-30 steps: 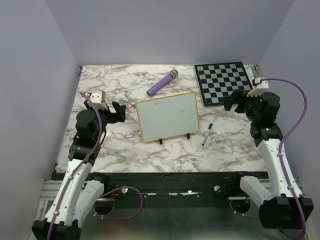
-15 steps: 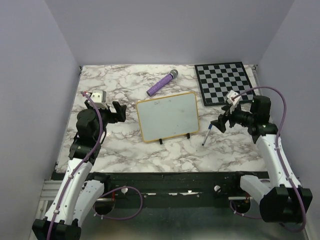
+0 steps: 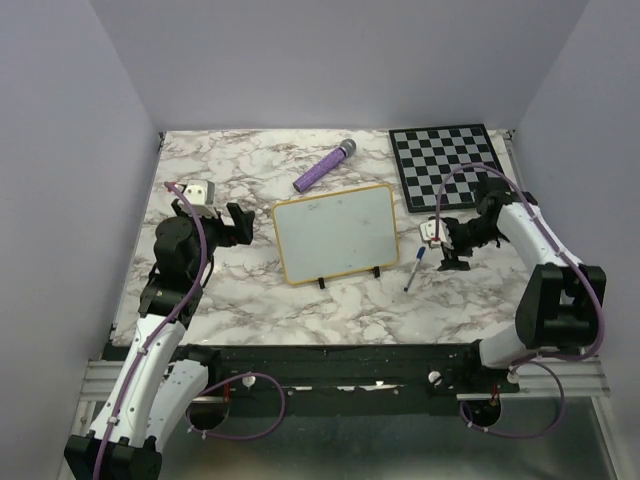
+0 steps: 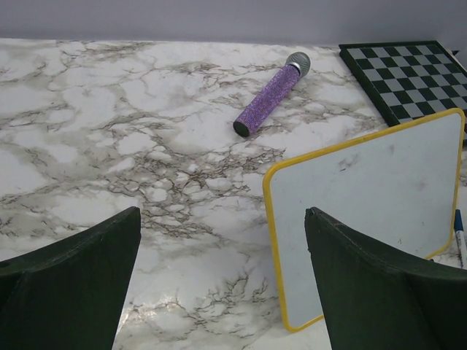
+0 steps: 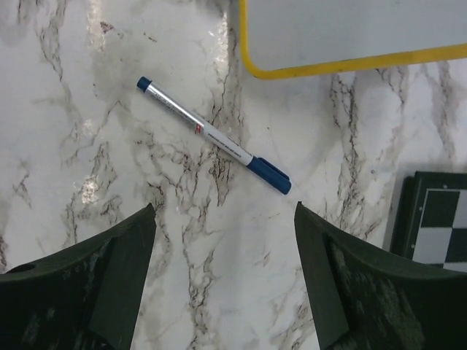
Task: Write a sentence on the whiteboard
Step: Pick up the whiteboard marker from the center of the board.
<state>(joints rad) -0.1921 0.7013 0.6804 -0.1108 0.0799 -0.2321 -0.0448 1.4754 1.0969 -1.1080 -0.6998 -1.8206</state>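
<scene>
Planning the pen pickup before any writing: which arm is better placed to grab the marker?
Right. The right gripper hovers open close to the marker, which lies right of the whiteboard. The left gripper is open too, but across the whiteboard from it.

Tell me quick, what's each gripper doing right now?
Left gripper: open, empty.
Right gripper: open, empty, close to the pen.

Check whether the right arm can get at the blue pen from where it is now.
Probably yes. The right claw hangs open over the pen, which lies flat on the marble with nothing on it. The whiteboard and the chessboard sit off to the sides, clear of it.
</scene>
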